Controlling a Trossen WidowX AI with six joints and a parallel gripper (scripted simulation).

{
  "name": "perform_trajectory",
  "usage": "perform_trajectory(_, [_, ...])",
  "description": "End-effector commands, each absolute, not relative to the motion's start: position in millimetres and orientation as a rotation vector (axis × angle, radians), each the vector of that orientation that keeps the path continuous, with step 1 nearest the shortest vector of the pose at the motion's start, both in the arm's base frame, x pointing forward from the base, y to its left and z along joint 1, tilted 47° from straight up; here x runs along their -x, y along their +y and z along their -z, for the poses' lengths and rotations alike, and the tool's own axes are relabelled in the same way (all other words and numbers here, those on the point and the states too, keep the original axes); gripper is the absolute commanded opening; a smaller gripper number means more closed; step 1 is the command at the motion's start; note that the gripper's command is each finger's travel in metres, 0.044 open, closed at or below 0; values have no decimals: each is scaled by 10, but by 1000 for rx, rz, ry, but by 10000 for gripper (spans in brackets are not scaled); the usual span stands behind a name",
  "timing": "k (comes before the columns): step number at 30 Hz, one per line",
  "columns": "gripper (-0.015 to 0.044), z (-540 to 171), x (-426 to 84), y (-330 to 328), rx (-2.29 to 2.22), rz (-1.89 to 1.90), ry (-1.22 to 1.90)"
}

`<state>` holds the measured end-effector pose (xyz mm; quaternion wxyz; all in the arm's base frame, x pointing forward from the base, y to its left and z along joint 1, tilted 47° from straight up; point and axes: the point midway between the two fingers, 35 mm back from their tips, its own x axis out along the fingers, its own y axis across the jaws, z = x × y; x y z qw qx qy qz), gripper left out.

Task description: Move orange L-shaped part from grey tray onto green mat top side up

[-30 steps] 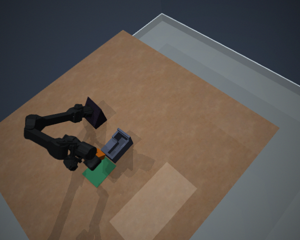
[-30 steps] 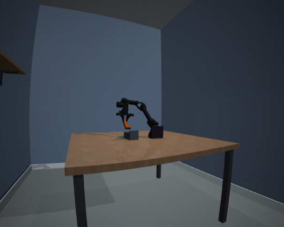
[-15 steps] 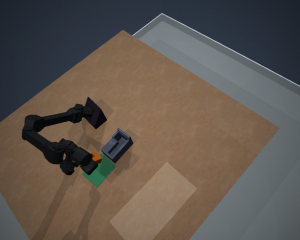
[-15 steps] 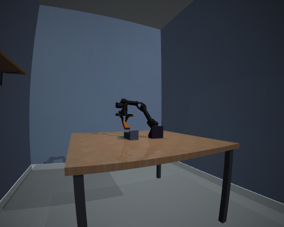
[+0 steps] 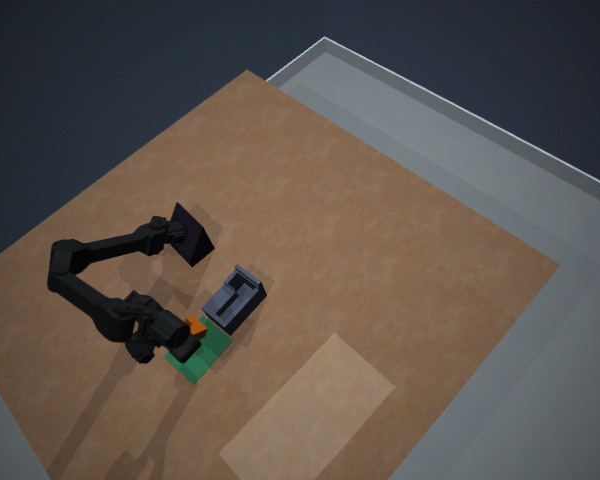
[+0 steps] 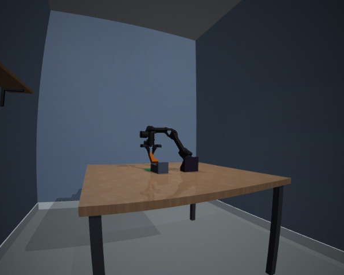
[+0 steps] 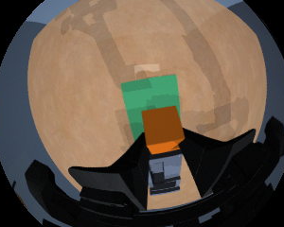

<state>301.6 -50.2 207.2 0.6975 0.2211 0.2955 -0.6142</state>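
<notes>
Your gripper (image 5: 190, 338): clamped on 1 orange part (image 5: 195, 326), held tilted above the green mat (image 5: 207, 356), beside the emptied grey tray (image 5: 234, 303).

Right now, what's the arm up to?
The black single arm's hand is shut on the orange L-shaped part, holding it in the air by one end so it hangs tilted, not flat. The L-shaped pocket in the grey tray is vacant. In the top view the part sits over the near edge of the green mat beside the tray, not yet set down. Lowering it flat and letting go remain.
</notes>
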Motion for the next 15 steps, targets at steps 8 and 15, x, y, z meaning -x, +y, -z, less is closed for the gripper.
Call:
perform_trajectory(8, [0,-1945,-3016,-645,-480,1379,663])
perform_trajectory(15, [0,-1870,-3023,-727,-480,1380,663])
